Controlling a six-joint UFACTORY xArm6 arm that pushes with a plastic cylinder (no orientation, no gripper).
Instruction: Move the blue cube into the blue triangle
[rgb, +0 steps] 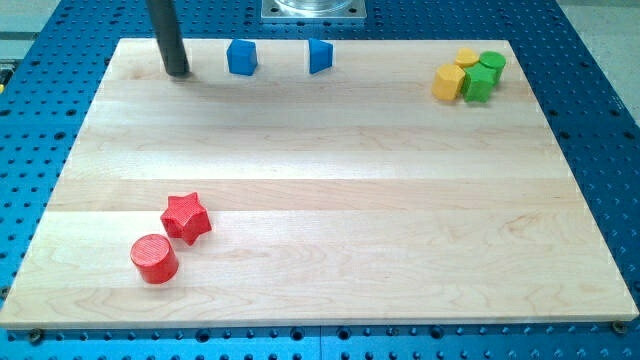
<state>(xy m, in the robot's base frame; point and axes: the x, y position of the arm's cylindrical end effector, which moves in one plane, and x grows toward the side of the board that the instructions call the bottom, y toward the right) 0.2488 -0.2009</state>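
The wooden bench (320, 200) lies on a blue perforated base (600, 100), and most of its surface is bare: the whole middle band and the view's right bottom carry nothing. The blue cube (241, 57) sits close to the bench's top edge, left of centre, with a clear strip of wood between it and the blue triangle (319, 56), which stands near the same edge to the view's right. The two are near but apart. The cube looks slightly turned, one corner facing the view's bottom, its top face lighter than its sides.

My tip (178, 72) rests on the wood to the view's left of the blue cube, apart from it, with the dark rod rising out of the top of the frame. There is no gripper on this arm, so nothing opens or closes.

At the top right corner a yellow hexagonal block (449, 81), a second yellow block (467, 58), a green block (478, 84) and a green cylinder (491, 65) huddle together, touching. Toward the bottom left, a red star (185, 217) and a red cylinder (154, 258) sit just beside each other, well clear of the edges.
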